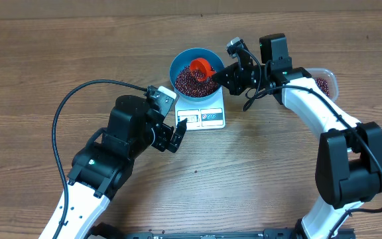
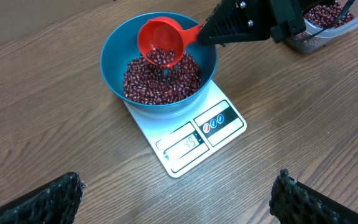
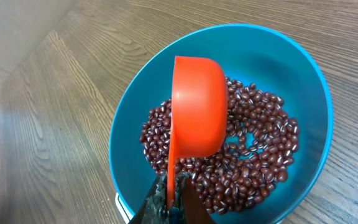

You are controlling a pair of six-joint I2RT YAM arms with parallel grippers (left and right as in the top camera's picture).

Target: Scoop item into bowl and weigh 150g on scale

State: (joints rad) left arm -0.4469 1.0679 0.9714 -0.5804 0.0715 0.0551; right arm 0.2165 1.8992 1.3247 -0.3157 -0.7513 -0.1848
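1. Inside the blue bowl (image 2: 114,59), the dark red beans (image 2: 163,81) lie in a loose pile. The pile covers the bottom and climbs a little up the wall.
2. The bowl stands on the far part of the white scale (image 2: 194,140). The display window and the buttons are uncovered in front of the bowl. Digits show in the window, but they are too small to read with certainty.
3. Just above the pile, within the rim of the bowl, an orange-red scoop (image 2: 160,40) hangs tilted. Its mouth faces the left arm's side, and some beans are in it.
4. The right gripper (image 3: 169,202) comes in from the right side. Its fingers are pressed tight together on the handle of the scoop.
5. The left gripper (image 1: 176,133) hovers over the wooden table (image 1: 45,66), near the front edge of the scale. Its fingers are spread fully wide, and they hold and touch nothing.
6. A clear tub (image 2: 328,22) with more beans inside sits on the table to the right. It is behind the right arm and apart from the scale.
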